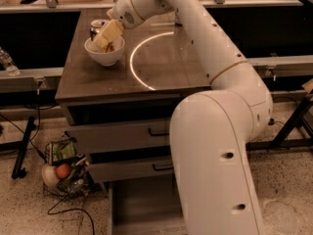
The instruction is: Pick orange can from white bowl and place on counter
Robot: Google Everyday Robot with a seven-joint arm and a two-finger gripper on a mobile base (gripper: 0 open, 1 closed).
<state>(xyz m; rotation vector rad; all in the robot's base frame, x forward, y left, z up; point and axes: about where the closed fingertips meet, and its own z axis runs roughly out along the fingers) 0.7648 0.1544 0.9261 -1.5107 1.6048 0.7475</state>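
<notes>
The orange can (97, 27) stands upright in the white bowl (104, 56) at the far left of the counter (88, 82). Only its silver top, upper side and part of its lower side show; the rest is hidden behind the gripper and the bowl's rim. My gripper (106, 37), with pale yellow tips, reaches down from the right over the bowl and sits right against the can's near side. I cannot tell whether it touches the can.
A glowing white ring (139, 58) is marked on the counter right of the bowl. My large white arm (215, 131) crosses the counter's right side and front. Grey drawers (127, 133) sit below; the lowest is pulled out. A bag of items (61, 165) lies on the floor at left.
</notes>
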